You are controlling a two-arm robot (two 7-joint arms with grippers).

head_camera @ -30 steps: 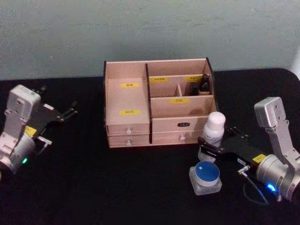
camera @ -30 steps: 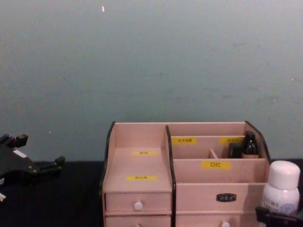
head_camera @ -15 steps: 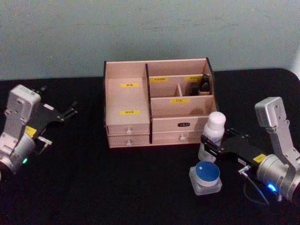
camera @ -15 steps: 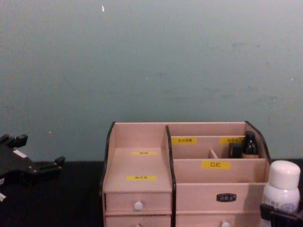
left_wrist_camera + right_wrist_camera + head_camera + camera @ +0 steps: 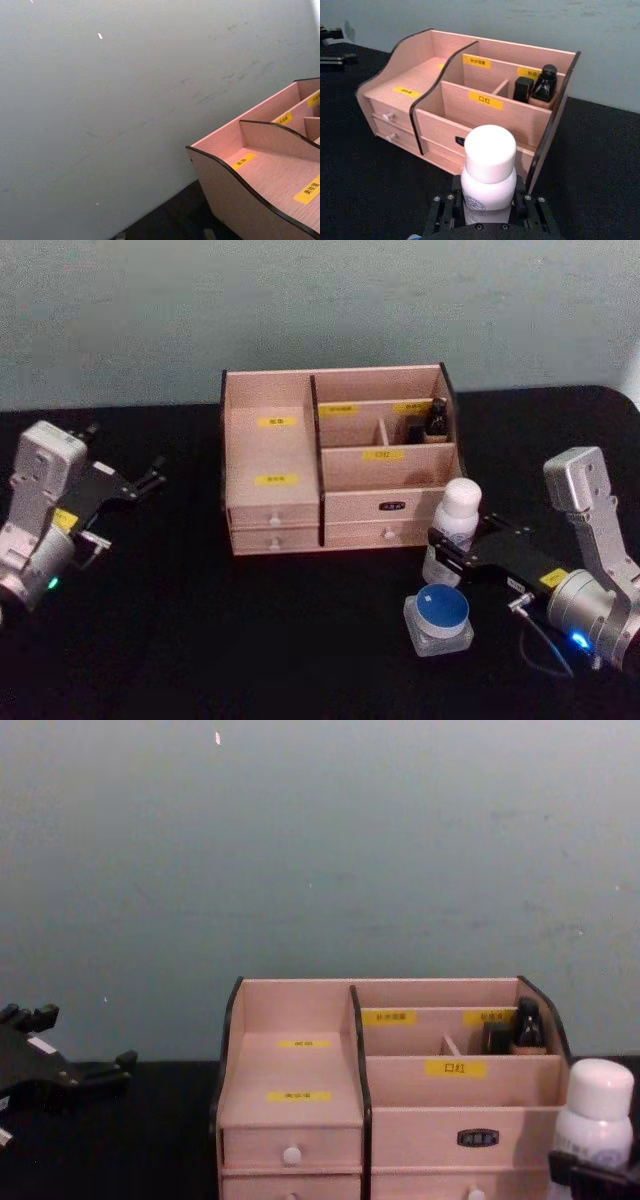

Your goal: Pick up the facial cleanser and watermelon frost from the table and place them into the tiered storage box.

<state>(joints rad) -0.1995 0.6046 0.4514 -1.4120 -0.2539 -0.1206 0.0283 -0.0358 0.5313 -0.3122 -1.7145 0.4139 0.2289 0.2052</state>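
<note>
A pale pink tiered storage box (image 5: 300,1120) with dark edges, yellow labels and white drawer knobs stands before a teal wall. Two small dark bottles (image 5: 515,1030) sit in its rear right compartment. Just right of it, the right gripper (image 5: 592,1176) clasps a white bottle (image 5: 596,1112). The left gripper (image 5: 75,1042) hovers far left, fingers parted

The tiered storage box (image 5: 275,455) stands mid-counter (image 5: 250,640), with two small bottles (image 5: 437,418) in its rear right compartment. The capped bottle (image 5: 456,515) stands at its right front corner, clasped by the right end effector (image 5: 440,545). The lidded jar (image 5: 438,618) sits just before it.
</note>
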